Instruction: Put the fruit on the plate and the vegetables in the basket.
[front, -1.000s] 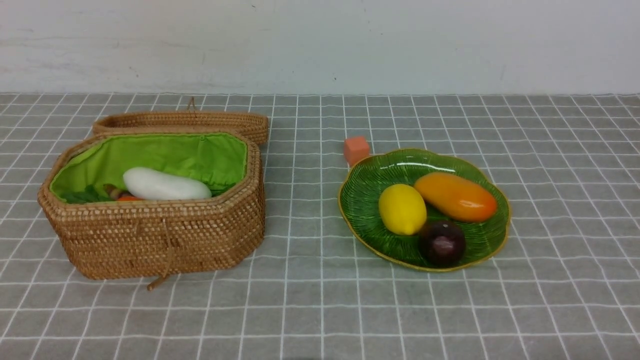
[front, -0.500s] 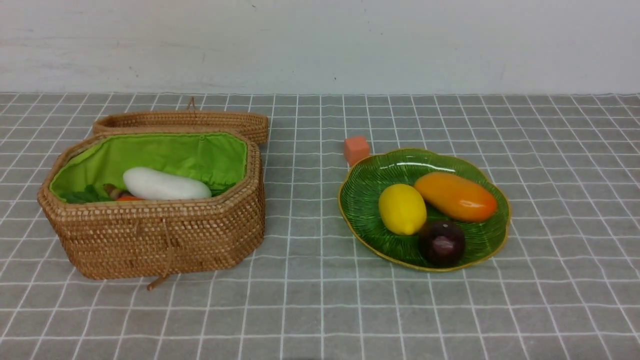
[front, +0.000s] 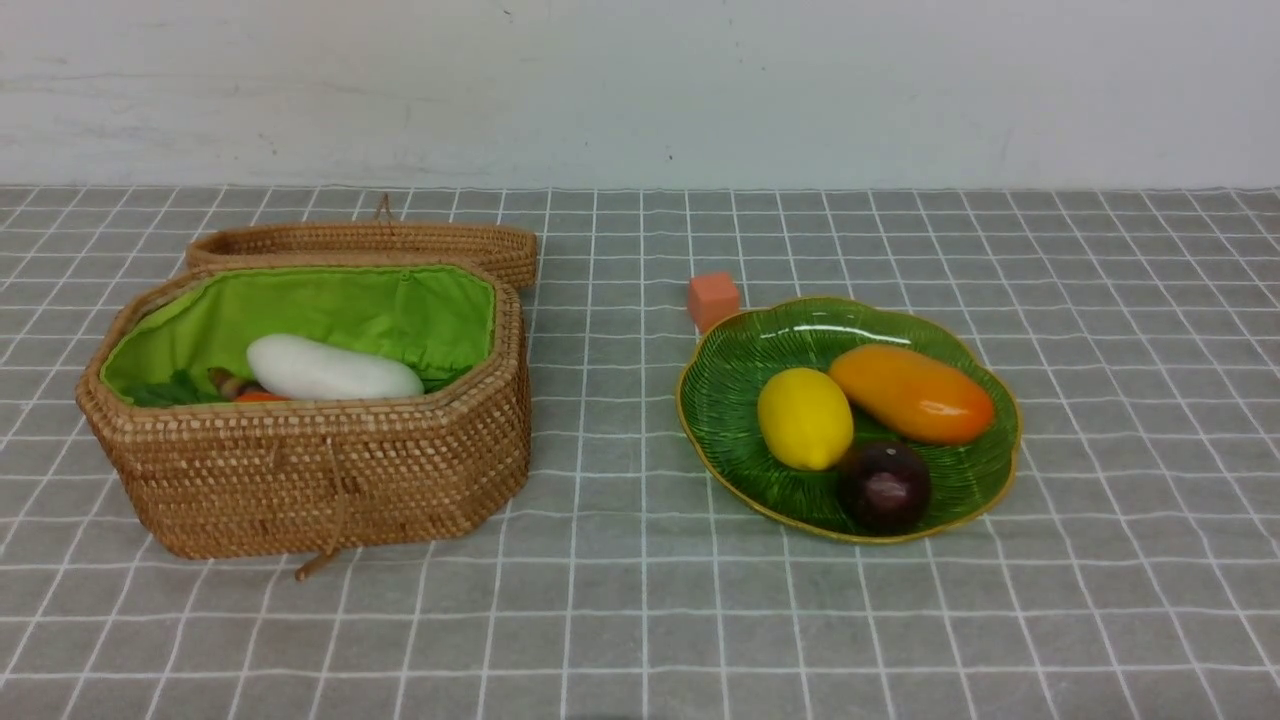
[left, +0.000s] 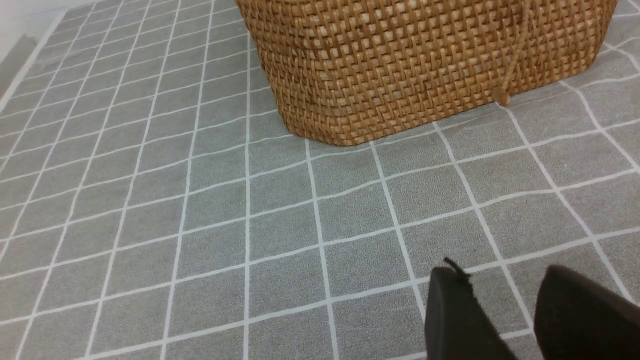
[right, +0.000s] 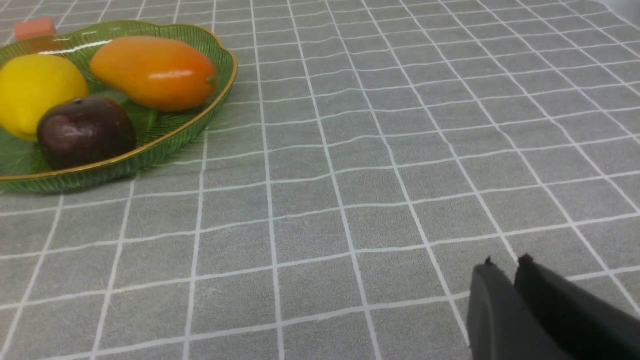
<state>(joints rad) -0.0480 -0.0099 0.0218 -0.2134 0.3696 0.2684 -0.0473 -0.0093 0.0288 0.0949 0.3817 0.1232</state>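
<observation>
The sorting looks finished, judging from how things lie: nothing of the task sits loose on the grey checked cloth (front: 640, 600), so what remains seems only to keep both arms back and leave the load alone. The basket (front: 310, 480), the biggest thing here, stands on the robot's left with its woven lid (front: 370, 243) folded back behind it; inside, against the green lining, lie the white radish (front: 330, 370), a sliver of the carrot (front: 258, 397) with its leaves, and what may be the purple stalk (front: 228, 381), mostly hidden by the rim. The plate (front: 985, 480) sits well apart to the right and carries the mango-like fruit (front: 912, 393), the lemon (front: 803, 417) and the dark plum (front: 884, 486), the three close together. A small orange cube (front: 712, 298) rests just behind the plate's rim, belonging to neither group and blocking nothing. The left gripper (left: 530, 310) hovers near the basket's wall, jaws apart and empty; the right gripper (right: 512, 295) hangs over bare cloth beside the plate, jaws nearly together, holding nothing.
</observation>
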